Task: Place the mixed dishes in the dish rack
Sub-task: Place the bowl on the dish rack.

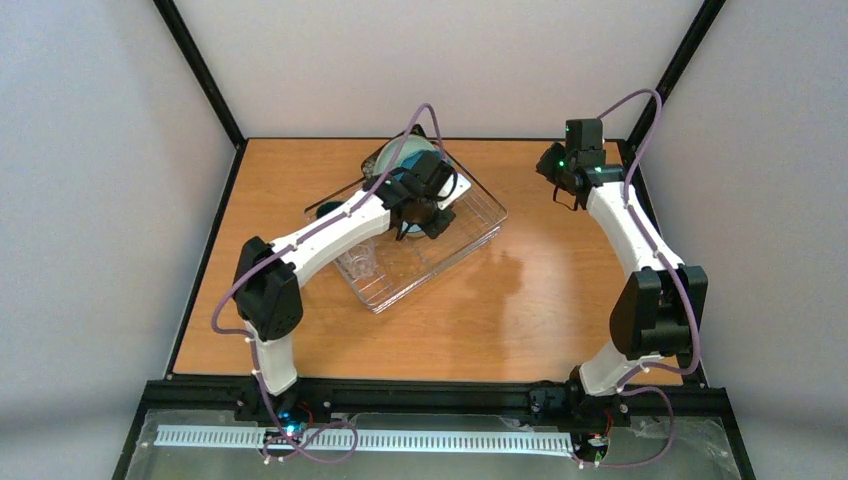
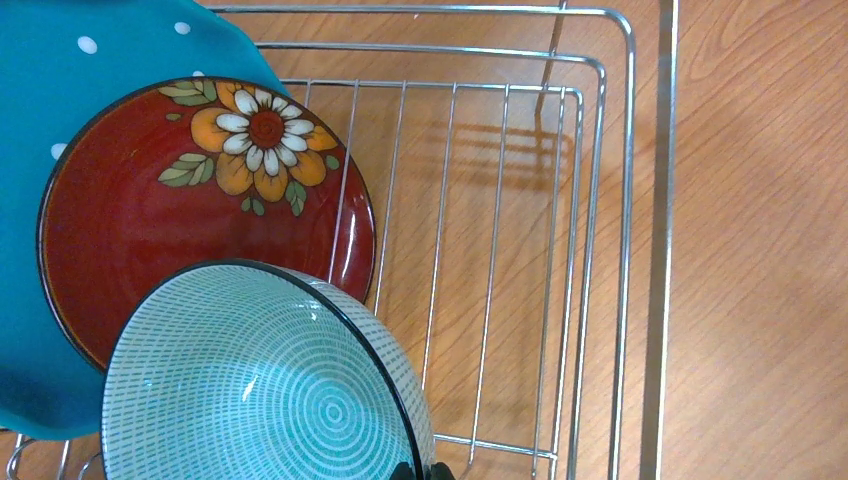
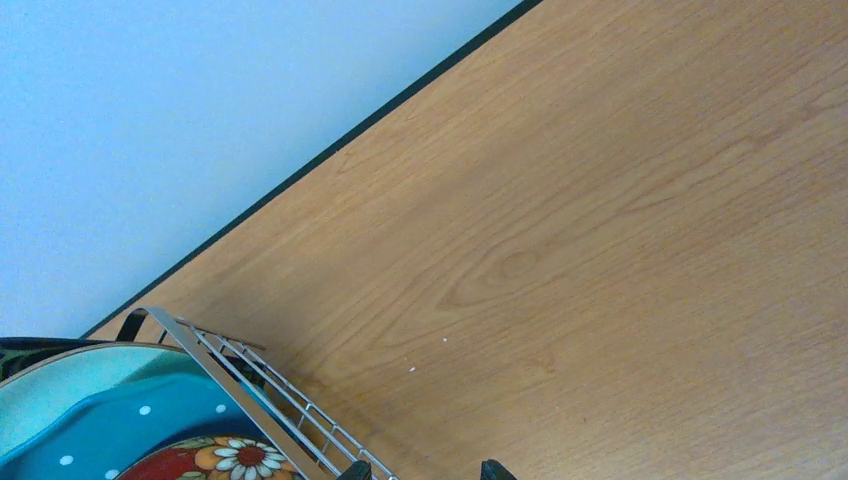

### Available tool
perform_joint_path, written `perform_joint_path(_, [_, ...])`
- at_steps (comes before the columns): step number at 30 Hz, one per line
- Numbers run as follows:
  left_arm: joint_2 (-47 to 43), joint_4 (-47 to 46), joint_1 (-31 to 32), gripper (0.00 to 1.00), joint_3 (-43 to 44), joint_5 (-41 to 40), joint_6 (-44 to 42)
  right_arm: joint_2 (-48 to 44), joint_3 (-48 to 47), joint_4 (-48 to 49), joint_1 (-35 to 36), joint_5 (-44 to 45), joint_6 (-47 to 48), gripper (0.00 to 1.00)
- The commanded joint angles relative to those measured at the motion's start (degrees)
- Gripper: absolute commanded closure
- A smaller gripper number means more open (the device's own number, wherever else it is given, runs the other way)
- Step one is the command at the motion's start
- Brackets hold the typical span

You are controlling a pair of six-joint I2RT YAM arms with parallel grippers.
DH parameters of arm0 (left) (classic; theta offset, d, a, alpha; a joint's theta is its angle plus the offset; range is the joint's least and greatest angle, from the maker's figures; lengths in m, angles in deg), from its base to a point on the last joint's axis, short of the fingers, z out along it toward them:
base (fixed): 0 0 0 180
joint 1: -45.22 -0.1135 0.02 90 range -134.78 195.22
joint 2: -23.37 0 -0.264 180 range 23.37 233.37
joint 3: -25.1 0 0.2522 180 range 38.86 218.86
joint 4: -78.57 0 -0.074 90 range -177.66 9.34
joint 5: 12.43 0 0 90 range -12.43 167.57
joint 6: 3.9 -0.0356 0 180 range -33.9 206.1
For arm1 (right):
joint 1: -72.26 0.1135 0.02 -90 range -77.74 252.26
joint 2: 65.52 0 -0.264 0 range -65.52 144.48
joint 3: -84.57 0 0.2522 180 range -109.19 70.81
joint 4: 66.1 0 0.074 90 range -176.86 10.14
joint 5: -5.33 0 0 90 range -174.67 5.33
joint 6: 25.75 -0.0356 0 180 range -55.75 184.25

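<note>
The dish rack (image 1: 470, 228) sits at an angle in the middle of the table. My left gripper (image 2: 432, 472) is shut on the dark rim of the mint bowl (image 2: 260, 390), which it holds tilted over the rack's wire floor (image 2: 500, 250). Behind the bowl leans the small red floral plate (image 2: 180, 210), and behind that the blue dotted plate (image 2: 60, 90). A clear glass cup (image 1: 362, 262) stands in the rack's near end. My right gripper (image 3: 425, 472) is open and empty above bare table, just right of the rack's corner (image 3: 250, 385).
The right wrist view shows the blue dotted plate (image 3: 90, 430), the red floral plate (image 3: 220, 460) and a pale mint plate (image 3: 60, 375) standing in the rack. The table's far black edge (image 3: 330, 150) meets the wall. The right arm (image 1: 620, 230) stands along the table's right side.
</note>
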Motion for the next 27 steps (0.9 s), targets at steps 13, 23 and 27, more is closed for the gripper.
perform_joint_path(13, [8.33,-3.97,3.82,1.00,5.04,-5.31,-5.97,3.37,0.74,4.03,-1.58,-0.08,-1.70,0.37])
perform_joint_path(23, [12.11,-3.98,4.35,1.00,6.12,-7.78,-4.80,3.68,2.29,5.23,-2.40,-0.01,-0.83,0.37])
perform_joint_path(27, [11.38,-4.41,4.30,1.00,3.41,-9.31,-4.39,4.27,2.42,5.51,-2.48,-0.43,-0.80,0.37])
